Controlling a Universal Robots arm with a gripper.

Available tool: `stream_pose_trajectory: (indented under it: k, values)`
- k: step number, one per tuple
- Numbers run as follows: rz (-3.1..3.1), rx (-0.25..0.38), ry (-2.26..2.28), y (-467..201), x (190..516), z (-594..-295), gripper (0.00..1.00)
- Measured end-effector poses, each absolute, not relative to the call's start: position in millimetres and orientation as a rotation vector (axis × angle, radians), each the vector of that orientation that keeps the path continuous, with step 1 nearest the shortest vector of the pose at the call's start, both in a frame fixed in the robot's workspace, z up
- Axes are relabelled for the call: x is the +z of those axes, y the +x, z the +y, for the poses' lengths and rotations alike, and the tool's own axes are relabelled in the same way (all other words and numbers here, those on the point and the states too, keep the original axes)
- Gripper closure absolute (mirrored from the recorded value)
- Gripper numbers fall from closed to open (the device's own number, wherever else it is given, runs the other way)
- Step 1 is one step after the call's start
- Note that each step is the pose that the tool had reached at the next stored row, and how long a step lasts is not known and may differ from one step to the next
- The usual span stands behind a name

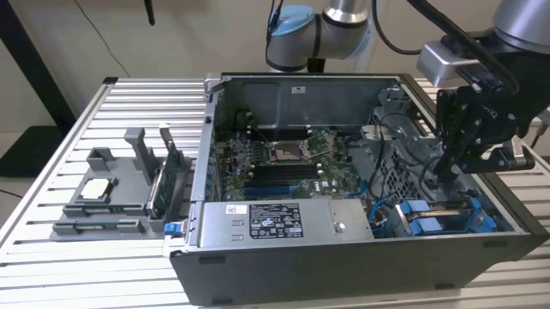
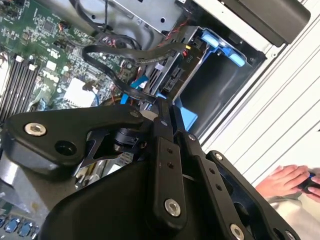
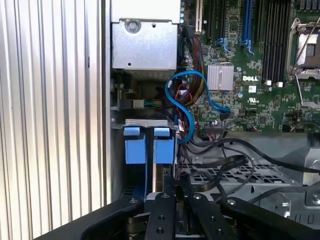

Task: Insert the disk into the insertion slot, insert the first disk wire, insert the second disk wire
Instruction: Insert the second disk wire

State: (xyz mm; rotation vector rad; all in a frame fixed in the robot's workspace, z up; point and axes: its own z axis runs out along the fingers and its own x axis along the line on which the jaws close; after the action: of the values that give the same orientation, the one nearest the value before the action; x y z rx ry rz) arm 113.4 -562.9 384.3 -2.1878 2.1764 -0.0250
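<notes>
1. The disk sits on edge in the insertion slot, at the open computer case's front corner, beside the power-supply box.
2. The gripper is down at the disk's connector end, its fingers drawn nearly together on what looks like a black wire; whether it truly pinches it I cannot tell.
3. I judge the first wire step is in hand; seating the plug needs square alignment.
4. A person's hand rests outside the case.
</notes>
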Motion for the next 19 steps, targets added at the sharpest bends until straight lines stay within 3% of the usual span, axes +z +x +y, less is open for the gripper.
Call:
stream_pose_trajectory:
  k: [19]
  values:
    - [2.157, -0.038, -2.168, 112.4, 368.3, -564.4, 0.84]
